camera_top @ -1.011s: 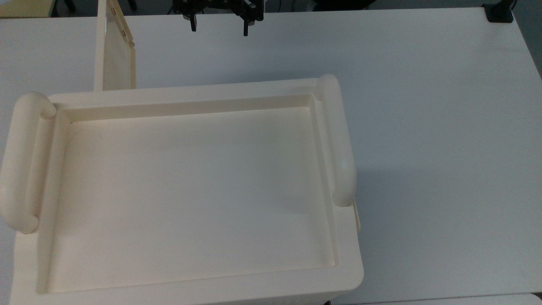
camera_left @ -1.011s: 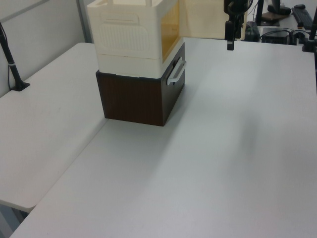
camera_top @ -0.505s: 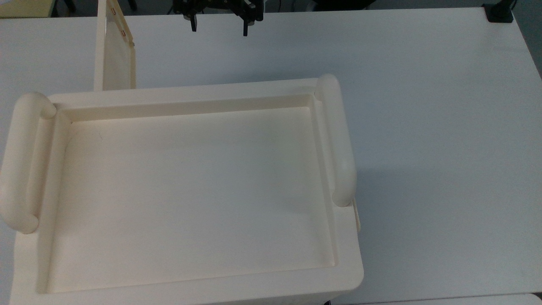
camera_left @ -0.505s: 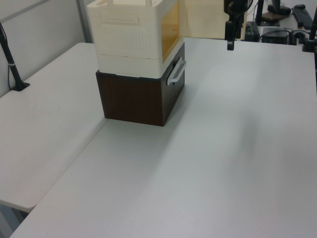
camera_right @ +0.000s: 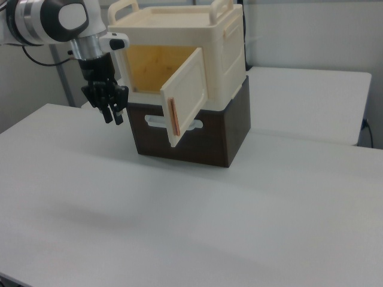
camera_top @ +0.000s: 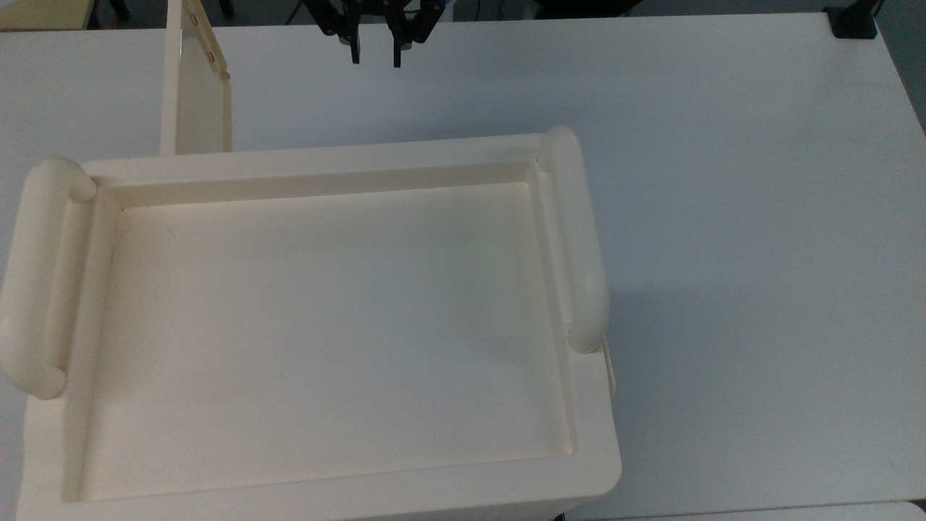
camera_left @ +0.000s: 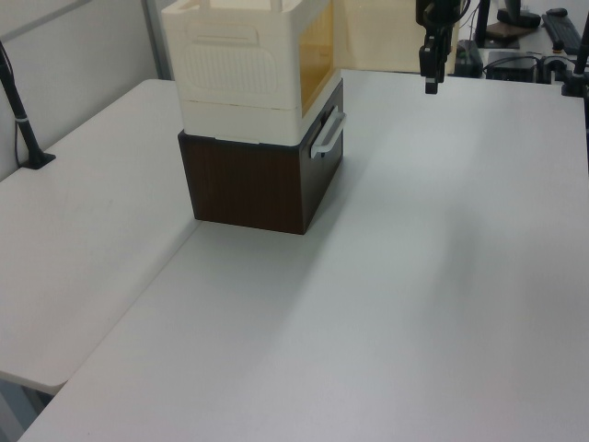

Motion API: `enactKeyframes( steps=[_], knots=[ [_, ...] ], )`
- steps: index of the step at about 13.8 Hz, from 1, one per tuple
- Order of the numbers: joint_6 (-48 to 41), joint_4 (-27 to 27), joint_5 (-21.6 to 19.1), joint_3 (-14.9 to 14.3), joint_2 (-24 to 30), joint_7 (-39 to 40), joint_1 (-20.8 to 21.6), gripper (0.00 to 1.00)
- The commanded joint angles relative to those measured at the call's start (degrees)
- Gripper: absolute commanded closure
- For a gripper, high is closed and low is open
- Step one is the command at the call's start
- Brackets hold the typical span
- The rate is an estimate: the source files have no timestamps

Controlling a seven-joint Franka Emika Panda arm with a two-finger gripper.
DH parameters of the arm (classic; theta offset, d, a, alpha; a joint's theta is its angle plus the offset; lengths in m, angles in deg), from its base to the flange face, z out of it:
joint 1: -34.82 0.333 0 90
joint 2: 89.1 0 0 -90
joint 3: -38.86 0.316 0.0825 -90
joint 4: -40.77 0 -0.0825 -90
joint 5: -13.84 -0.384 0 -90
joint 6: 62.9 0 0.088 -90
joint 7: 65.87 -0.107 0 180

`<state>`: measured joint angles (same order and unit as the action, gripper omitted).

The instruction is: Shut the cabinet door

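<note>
Cabinet door [camera_right: 187, 95] swung open, fingers [camera_right: 114, 113] well apart beside it, empty

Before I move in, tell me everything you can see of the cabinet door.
The cabinet door is a thin cream rectangular panel with a raised rim, plastic by the look of it, with a brown strip along its free edge. It stands swung wide open, upright, hinged on the cabinet at the right view's right, baring a yellowish interior. Nothing touches it; the gripper hangs apart, to the right view's left.
</note>
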<state>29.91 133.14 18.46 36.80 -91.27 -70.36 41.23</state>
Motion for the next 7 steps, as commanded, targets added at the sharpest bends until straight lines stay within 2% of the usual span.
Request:
enactKeyframes(
  steps=[1, 4, 7],
  knots=[
    [0.36, 1.84, -1.1, -0.14, 1.2, 1.41, 0.35, 1.0],
    [-0.25, 0.88, -1.01, -0.31, 1.81, 1.41, -0.08, 1.0],
    [-3.59, -4.9, -1.01, -0.84, 1.73, 1.33, -2.53, 1.0]
  ],
)
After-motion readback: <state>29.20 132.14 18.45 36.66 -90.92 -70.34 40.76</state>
